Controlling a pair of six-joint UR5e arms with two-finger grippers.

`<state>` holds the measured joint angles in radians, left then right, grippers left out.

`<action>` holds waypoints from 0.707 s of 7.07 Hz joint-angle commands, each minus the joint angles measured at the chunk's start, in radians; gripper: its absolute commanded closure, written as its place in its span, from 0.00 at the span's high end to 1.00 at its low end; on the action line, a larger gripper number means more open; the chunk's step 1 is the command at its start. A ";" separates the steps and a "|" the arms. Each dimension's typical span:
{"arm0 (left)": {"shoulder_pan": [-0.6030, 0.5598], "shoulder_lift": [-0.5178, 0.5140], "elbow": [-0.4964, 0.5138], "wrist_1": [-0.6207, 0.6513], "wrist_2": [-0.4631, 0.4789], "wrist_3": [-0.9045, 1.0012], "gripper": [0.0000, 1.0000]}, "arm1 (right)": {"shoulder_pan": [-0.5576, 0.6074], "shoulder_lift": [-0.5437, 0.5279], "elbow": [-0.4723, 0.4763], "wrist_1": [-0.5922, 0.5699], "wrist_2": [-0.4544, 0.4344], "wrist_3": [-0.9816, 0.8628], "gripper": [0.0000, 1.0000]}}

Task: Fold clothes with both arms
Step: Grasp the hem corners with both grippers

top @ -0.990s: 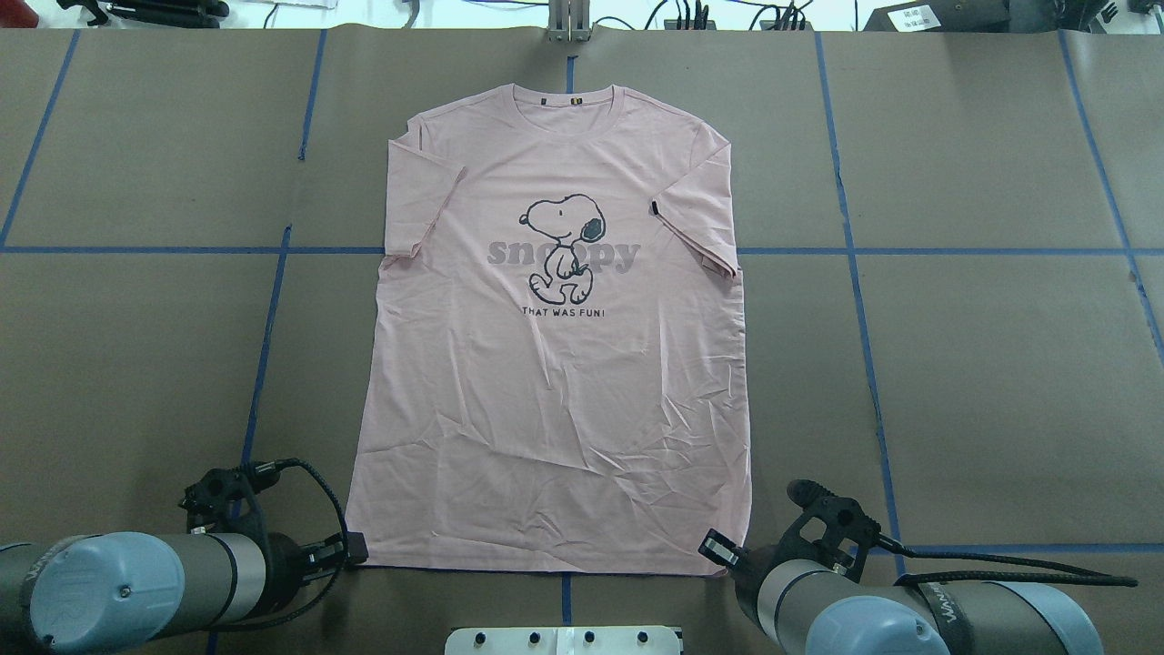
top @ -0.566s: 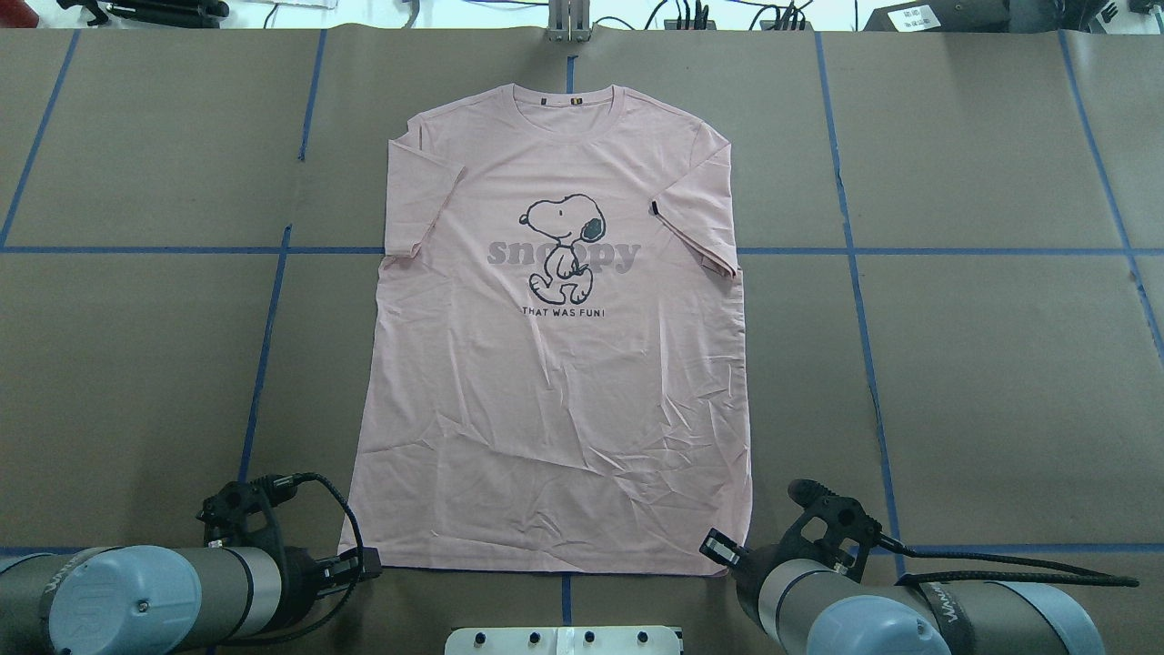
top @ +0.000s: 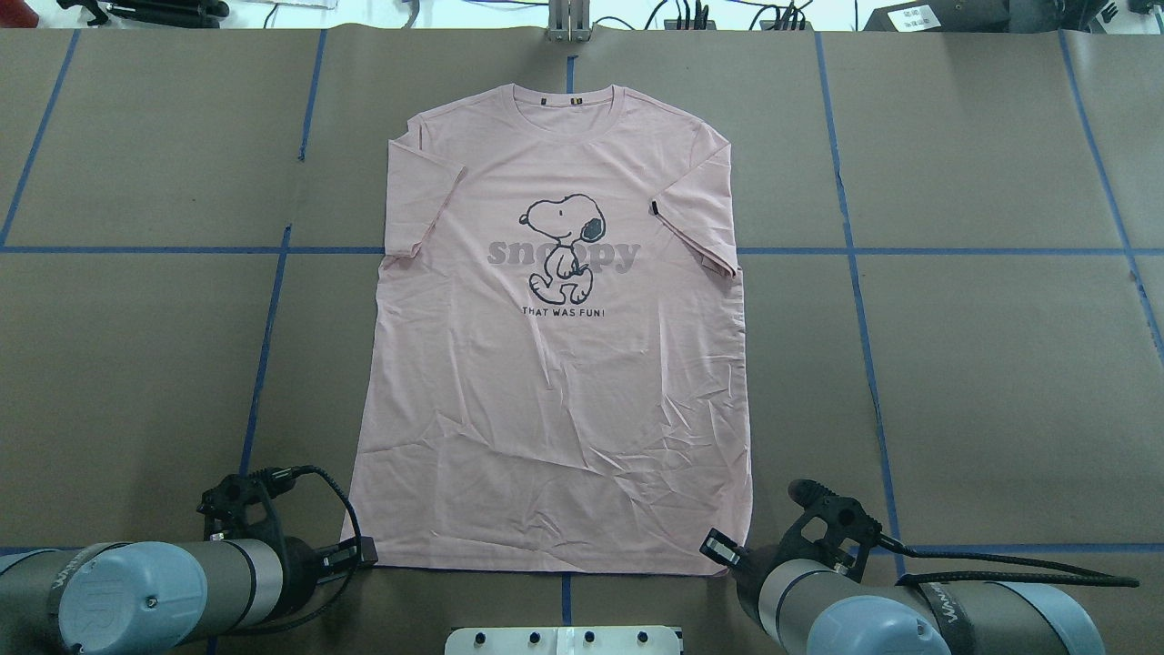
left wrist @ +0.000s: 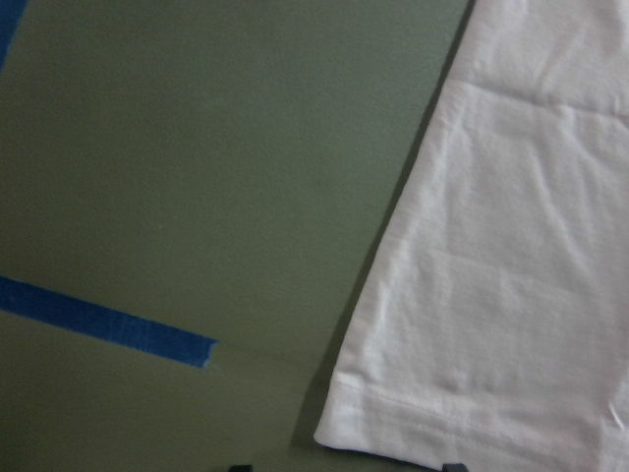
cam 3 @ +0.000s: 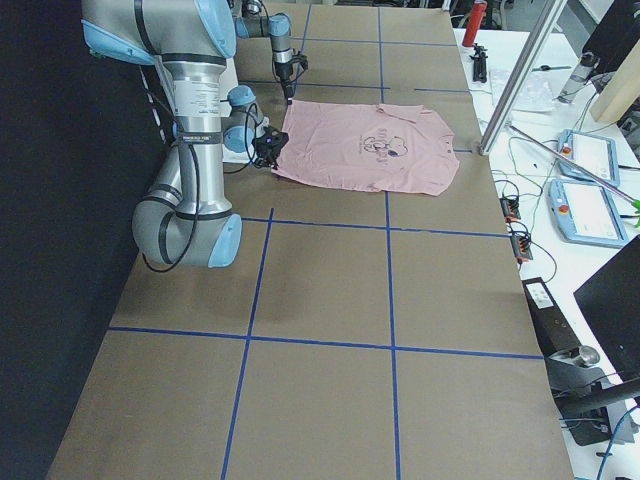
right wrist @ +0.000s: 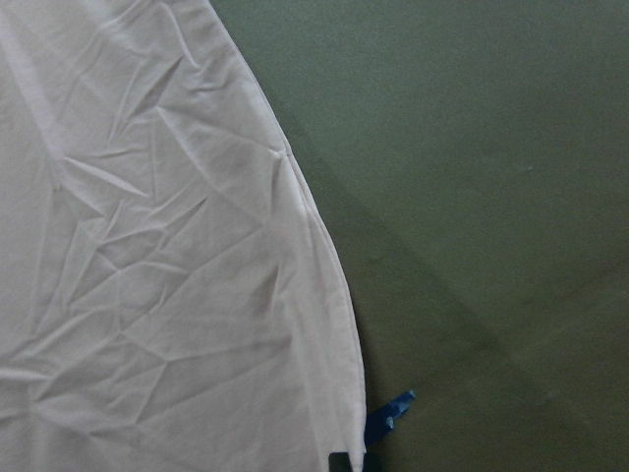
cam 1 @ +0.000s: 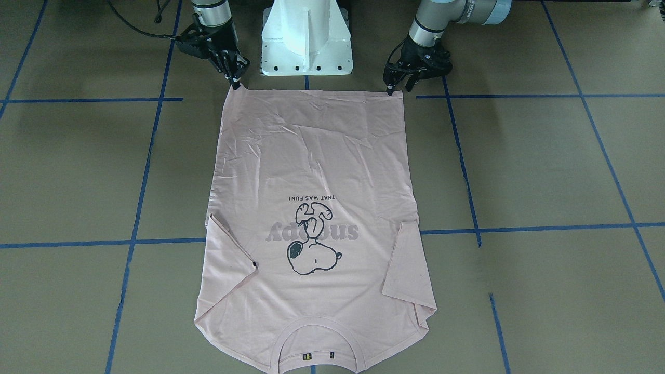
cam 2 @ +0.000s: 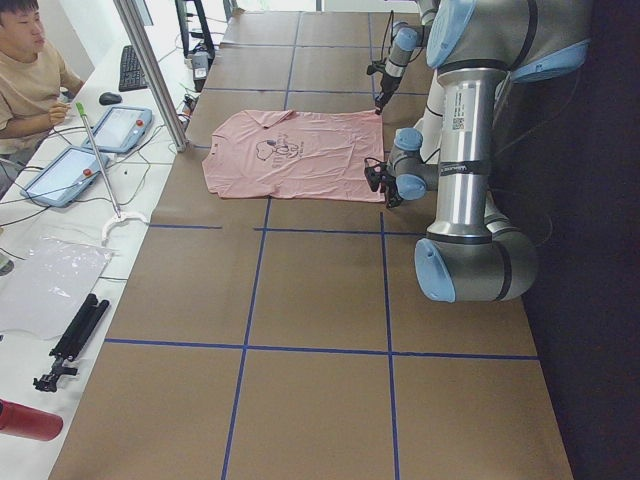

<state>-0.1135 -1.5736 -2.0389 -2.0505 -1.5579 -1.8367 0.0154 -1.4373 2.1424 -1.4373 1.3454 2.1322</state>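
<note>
Pink Snoopy T-shirt (top: pixel 555 409) lies flat and print-up in the middle of the brown paper-covered table (top: pixel 982 382). In the overhead view its collar points to 12 o'clock and its hem to 6 o'clock. Both short sleeves are folded inward over the chest, and a small black tag (top: pixel 654 209) shows at the edge of the 3 o'clock sleeve. The lower half of the cloth is creased. The left gripper (cam 1: pixel 399 89) is down at the hem's 7 o'clock corner. Its fingers are spread wide, and its wrist view shows that corner lying flat on the table between the two tips. The right gripper (cam 1: pixel 235 80) sits at the 5 o'clock corner with its fingers drawn narrow. They seem to be pinched on the hem edge, and the wrist view shows two dark tips with the cloth between them. Blue tape lines (top: pixel 855 300) cross the table, and the white pedestal base (cam 1: pixel 306 36) stands just beyond the hem at 6 o'clock.
</note>
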 commanded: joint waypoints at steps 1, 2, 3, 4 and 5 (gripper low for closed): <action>-0.006 0.000 -0.001 0.001 0.005 -0.003 0.38 | 0.000 0.000 -0.003 0.000 0.000 0.000 0.00; -0.012 0.000 -0.007 0.001 0.005 -0.004 0.00 | -0.002 -0.002 -0.001 0.000 0.000 0.000 0.00; -0.017 0.000 -0.007 0.000 0.005 -0.006 0.00 | -0.003 -0.002 -0.004 0.000 0.000 0.000 0.00; -0.017 0.000 -0.009 0.000 0.005 -0.009 0.00 | -0.005 0.000 -0.012 0.000 -0.002 0.000 0.00; -0.020 -0.002 -0.011 0.001 0.004 -0.039 0.00 | -0.005 0.004 -0.010 0.000 0.000 0.000 0.00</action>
<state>-0.1303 -1.5743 -2.0475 -2.0505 -1.5527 -1.8512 0.0117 -1.4368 2.1340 -1.4373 1.3446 2.1322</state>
